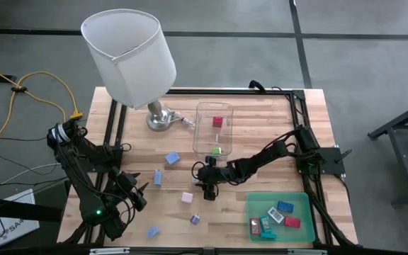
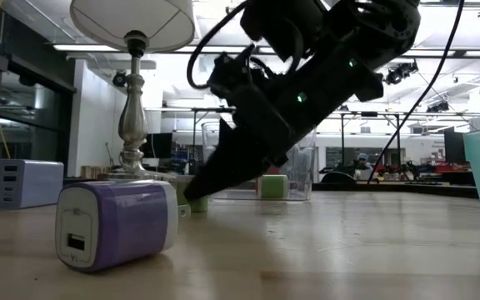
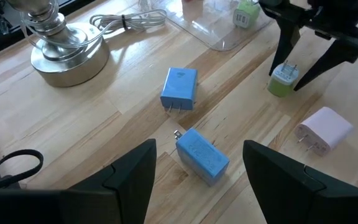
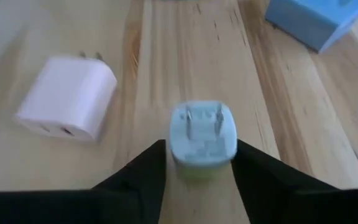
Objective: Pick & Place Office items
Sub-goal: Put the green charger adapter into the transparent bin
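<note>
The office items are small plug adapters. A green one (image 4: 202,140) stands on the wood, prongs up, between the fingers of my right gripper (image 4: 201,168), which reaches to the table's middle (image 1: 207,185). Loose on the table lie a blue one (image 1: 172,159), light blue ones (image 1: 157,177) (image 1: 152,231), a pink one (image 1: 187,197) and a purple one (image 1: 195,219). My left gripper (image 1: 139,193) hangs open above the light blue adapter (image 3: 201,155), touching nothing. Several more lie in the green tray (image 1: 255,202). My right gripper is shut on the green adapter, pinching its two opposite side walls (image 4: 178,158) between the fingers (image 3: 278,59). The fingers come from above, slanting down from the table's right. The adapter stands upright with its base on the table and its prongs (image 4: 202,121) pointing up.
A clear plastic box (image 1: 213,131) with a red and a green piece stands just beyond the right gripper. A lamp (image 1: 158,117) with a white shade and its cord sit at the far left. Bare wood lies near the table's near edge.
</note>
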### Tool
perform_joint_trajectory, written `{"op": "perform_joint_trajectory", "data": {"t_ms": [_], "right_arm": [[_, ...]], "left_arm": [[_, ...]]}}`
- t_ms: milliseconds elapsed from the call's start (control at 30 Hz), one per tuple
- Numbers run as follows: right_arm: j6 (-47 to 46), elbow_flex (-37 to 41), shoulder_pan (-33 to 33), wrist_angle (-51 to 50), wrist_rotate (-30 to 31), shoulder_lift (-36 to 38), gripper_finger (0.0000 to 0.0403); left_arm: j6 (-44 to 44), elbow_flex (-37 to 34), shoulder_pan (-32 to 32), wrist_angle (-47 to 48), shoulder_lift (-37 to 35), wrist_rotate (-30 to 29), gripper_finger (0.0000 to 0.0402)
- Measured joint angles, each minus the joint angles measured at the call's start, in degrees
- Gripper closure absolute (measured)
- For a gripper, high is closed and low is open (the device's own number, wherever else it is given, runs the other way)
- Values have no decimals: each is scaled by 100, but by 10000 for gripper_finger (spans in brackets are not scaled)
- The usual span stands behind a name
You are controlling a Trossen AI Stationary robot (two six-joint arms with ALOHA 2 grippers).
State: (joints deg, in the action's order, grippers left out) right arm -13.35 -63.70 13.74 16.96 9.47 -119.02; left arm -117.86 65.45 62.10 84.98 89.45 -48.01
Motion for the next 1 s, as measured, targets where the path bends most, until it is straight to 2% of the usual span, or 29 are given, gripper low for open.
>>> {"op": "perform_joint_trajectory", "data": {"t_ms": [267, 800, 1000], "right_arm": [[33, 2, 0, -1, 3, -11, 284], [115, 2, 17, 227, 106, -4, 271], [167, 2, 28, 272, -11, 370, 271]], "left_arm": [[0, 0, 1, 1, 0, 2, 170], [0, 0, -1, 1, 0, 2, 170], [0, 0, -1, 1, 0, 2, 170]]}}
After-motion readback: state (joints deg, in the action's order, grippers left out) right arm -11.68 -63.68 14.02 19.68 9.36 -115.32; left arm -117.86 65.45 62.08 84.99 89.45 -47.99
